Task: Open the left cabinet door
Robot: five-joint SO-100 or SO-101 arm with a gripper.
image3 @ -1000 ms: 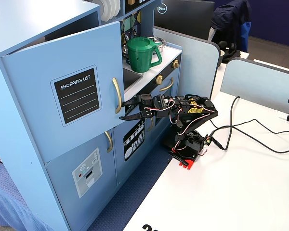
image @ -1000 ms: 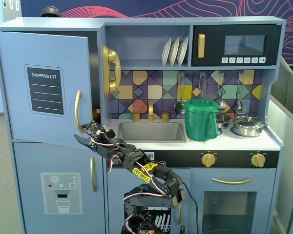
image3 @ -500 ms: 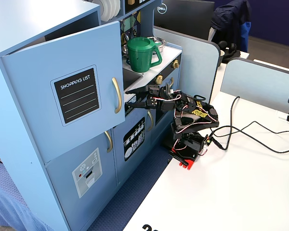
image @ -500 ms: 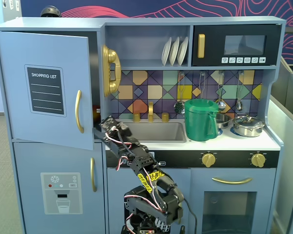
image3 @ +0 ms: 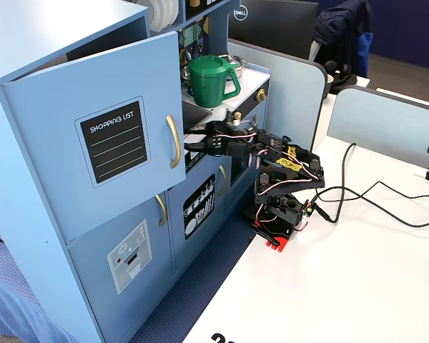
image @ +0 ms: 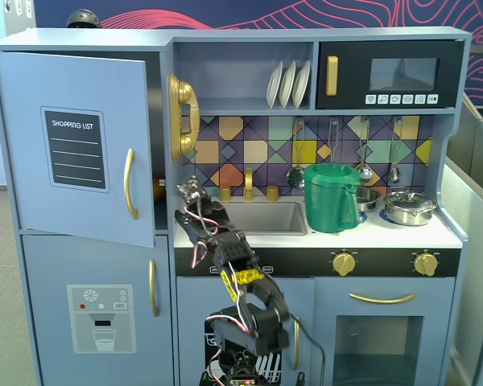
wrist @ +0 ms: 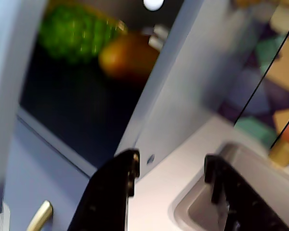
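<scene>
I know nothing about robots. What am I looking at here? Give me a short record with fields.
Setting: toy kitchen
Left cabinet door: ajar, swung partly outward, gold handle untouched
Gripper: nearly closed, empty, raised beside the door's free edge, over the counter near the sink
Inside cabinet: blurred green and orange shapes in the wrist view, cannot identify
Counter items: green pitcher, silver pot
Lower dispenser door: closed

Three white plates [image: 288,84] are standing above the gripper [image: 187,190], and two gold knobs [image: 344,263] are sitting below it. One green pitcher [image: 332,197] and one steel pot [image: 410,207] are resting to its right in that fixed view.
</scene>
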